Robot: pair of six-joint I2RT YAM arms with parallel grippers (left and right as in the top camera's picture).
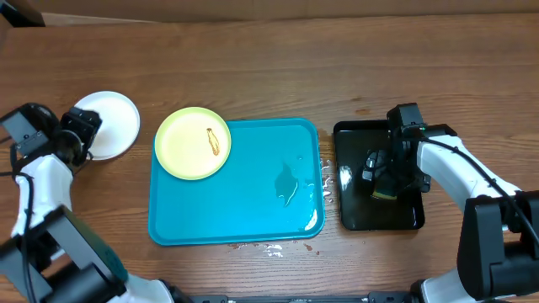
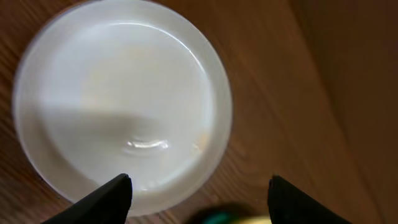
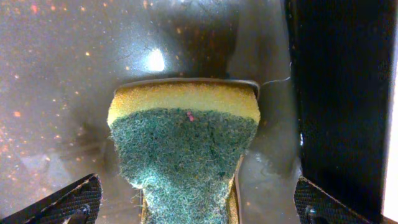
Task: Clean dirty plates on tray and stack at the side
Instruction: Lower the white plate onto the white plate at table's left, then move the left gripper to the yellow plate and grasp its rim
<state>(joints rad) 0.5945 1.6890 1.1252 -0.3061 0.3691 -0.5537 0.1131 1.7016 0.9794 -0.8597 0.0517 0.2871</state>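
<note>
You are working over a brown wooden table (image 1: 269, 67) with the grain running left to right. Your left gripper (image 2: 199, 196) hangs with its jaws spread and nothing between them, just off the near rim of a white plate (image 2: 124, 99). That plate lies flat on the bare wood at the table's left side, just left of the tray, and it looks clean and glossy, with a small glint of wetness near its middle. Further in, the pale yellow-green plate (image 1: 192, 143) sits on the far left corner of the turquoise tray (image 1: 244, 210), overhanging the rim onto the table. It carries a short brown smear (image 1: 215, 141) running away from you and slightly slantwise. The tray lies with its long side across the table. A puddle of water (image 1: 286, 183) sits right of its middle, and droplets dot its right rim and the wood at its near edge. Just to its right is a glossy black tray (image 1: 362, 215). Your right gripper (image 3: 199, 202) hovers there, jaws wide, either side of a yellow sponge (image 3: 183, 149) with its green scouring face up, without touching it.
</note>
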